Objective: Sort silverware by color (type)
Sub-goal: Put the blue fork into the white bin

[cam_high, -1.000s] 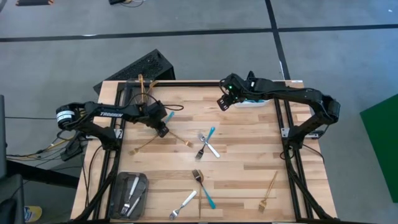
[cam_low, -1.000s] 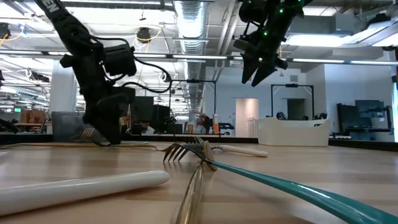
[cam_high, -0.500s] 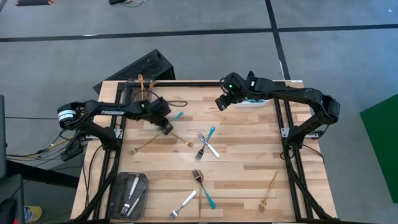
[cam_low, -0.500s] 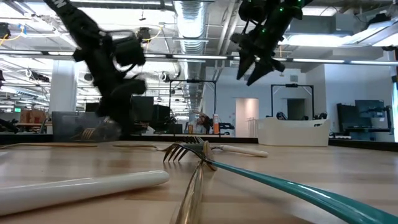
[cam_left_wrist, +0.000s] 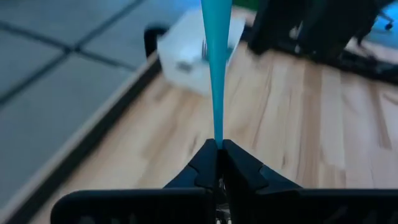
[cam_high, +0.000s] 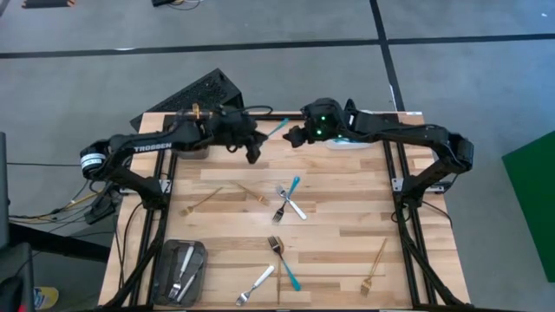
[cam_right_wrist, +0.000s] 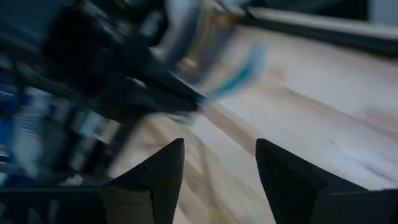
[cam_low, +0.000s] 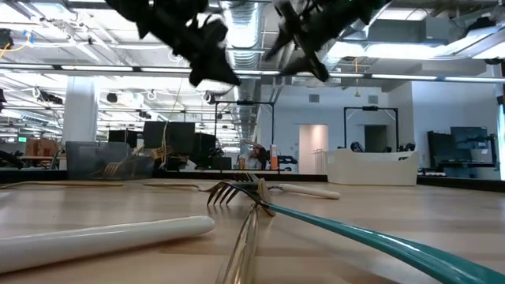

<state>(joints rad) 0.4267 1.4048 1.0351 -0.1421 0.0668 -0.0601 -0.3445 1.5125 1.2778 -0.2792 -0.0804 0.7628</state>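
My left gripper [cam_high: 254, 149] hangs above the table's far middle, shut on a blue-handled utensil [cam_high: 277, 128] whose teal handle [cam_left_wrist: 215, 68] sticks out past the fingertips. Its head is hidden. Just to the right, my right gripper [cam_high: 293, 137] stands open and faces that handle [cam_right_wrist: 244, 70], with nothing between its fingers. More silverware lies flat on the wood: gold forks [cam_high: 205, 200] [cam_high: 375, 266], a blue one crossed with a silver one [cam_high: 290, 200], a blue one with a fork [cam_high: 281, 258], and a silver one [cam_high: 256, 284]. My left gripper pinches the blue-handled utensil between its two fingertips [cam_left_wrist: 218, 138]. The handle sticks out at an angle to the fingers, toward the far edge and the right. The utensil is lifted clear of the table. The fingers hide its other end.
A white bin [cam_high: 351, 143] stands at the far edge under my right arm. One dark tray [cam_high: 182, 269] with silver pieces sits at the near left. Another dark tray [cam_high: 192, 126] with gold forks sits at the far left. Metal frame rails run along both sides.
My left gripper has shut on the blue-handled utensil where it lay on the table. It has lifted the utensil clear and carried it up, toward the far edge and the right. My right gripper has shifted a little left toward it and stays open.
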